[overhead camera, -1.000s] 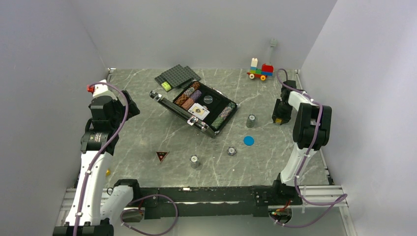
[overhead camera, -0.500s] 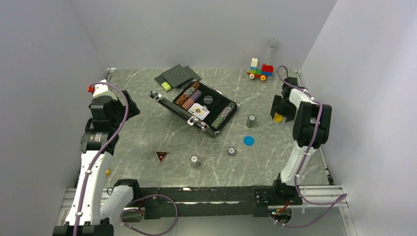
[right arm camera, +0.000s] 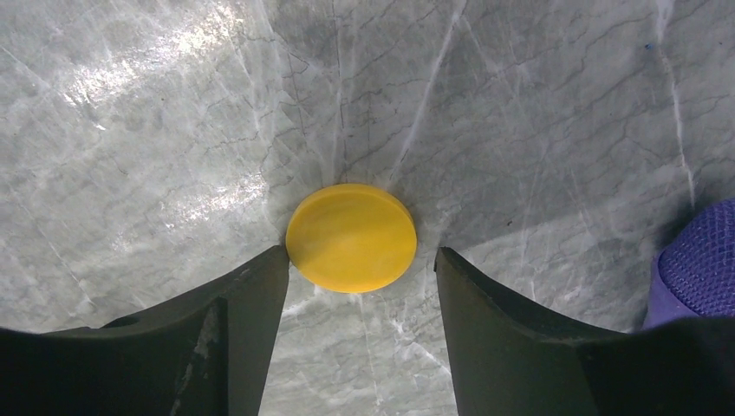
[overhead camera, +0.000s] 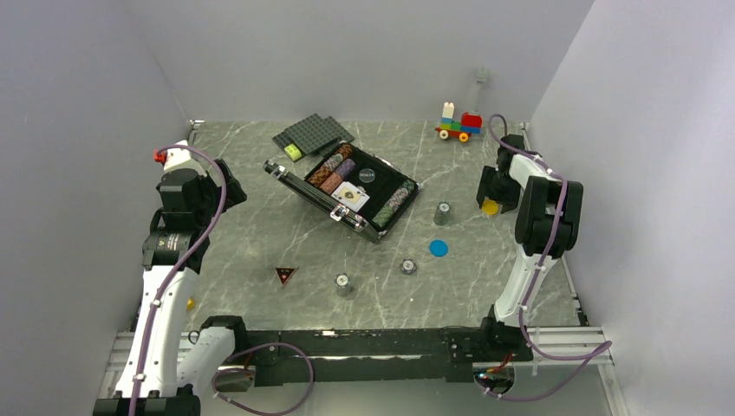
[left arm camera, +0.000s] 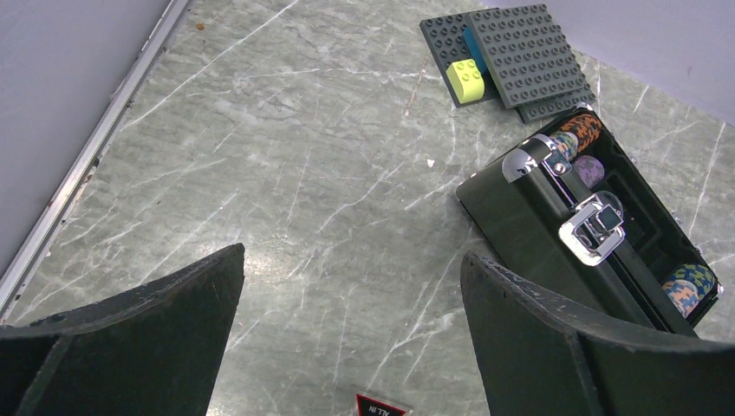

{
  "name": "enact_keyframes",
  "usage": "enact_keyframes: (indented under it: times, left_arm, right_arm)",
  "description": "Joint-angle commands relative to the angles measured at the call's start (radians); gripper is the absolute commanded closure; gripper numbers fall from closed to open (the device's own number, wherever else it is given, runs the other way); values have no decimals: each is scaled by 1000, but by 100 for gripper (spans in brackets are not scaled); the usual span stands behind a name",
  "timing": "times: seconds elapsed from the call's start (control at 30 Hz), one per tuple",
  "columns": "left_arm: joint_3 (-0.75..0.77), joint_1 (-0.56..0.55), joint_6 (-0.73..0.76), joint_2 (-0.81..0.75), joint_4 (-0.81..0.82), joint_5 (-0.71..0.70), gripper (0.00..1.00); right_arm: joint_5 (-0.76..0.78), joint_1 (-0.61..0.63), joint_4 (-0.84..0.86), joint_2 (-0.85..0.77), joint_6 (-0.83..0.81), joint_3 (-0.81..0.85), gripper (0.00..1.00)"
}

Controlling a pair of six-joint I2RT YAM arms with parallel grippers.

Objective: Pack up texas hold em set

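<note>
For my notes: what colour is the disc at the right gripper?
Yellow disc; best in right wrist view.

Even, bright overhead light is seen throughout; only short, soft shadows are cast on the bench. Glare is thrown off the marble at upper left in the right wrist view, near the yellow disc. The left gripper and right gripper are rendered dark, featureless and slightly soft. Small items are poorly resolved from the top view.
</note>
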Motion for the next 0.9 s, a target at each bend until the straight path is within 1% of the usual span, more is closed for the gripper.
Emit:
enact_keyframes:
  times: [0.0,0.1,0.37,0.43,0.53,0.87]
  left_arm:
    - [1,1,-8,-2,20,-3,2]
    - [-6,1,-13,-5,23,-1,2]
    - [-9,1,-13,0,27,1,2]
    - [-8,2,-13,2,27,-4,2]
    - [-10,1,-13,1,30,-3,2]
    - [-10,2,-13,5,29,-5,2]
  right_arm:
    - [-11,-4,-6,21,3,4,34]
    - [-12,-3,-7,19,7,-1,37]
    - [-22,1,-17,14,1,8,57]
    - [-23,3,-19,5,-1,10,61]
    - [-26,5,-22,-16,1,10,63]
    - [-52,43,-51,-120,33,-14,65]
